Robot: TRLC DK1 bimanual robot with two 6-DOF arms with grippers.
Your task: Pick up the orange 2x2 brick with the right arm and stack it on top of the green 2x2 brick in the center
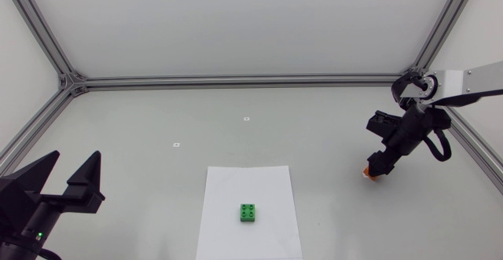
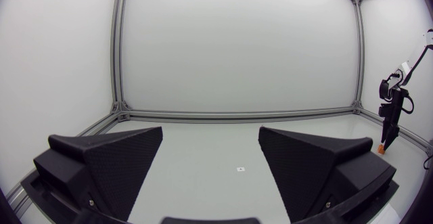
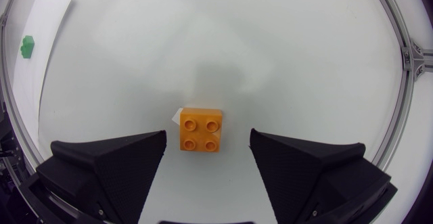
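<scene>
Orange brick (image 3: 201,130): it's lying studs-up on the bench (image 1: 236,111), between 2 and 3 o'clock from the green brick (image 1: 248,212).
Right fingers (image 3: 115,163): you're holding them wide, flanking the orange brick, touching neither side.
Green brick: it's sitting on the paper (image 1: 236,185), mid-bench.
Left fingers (image 1: 86,183): you're keeping them wide at 8 o'clock, gripping nothing.

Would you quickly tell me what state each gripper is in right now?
Left gripper: open, holding nothing.
Right gripper: open around the orange brick, not touching it.

Probably a lab: white table (image 1: 236,111) walled by aluminium-framed panels (image 1: 236,24).
</scene>
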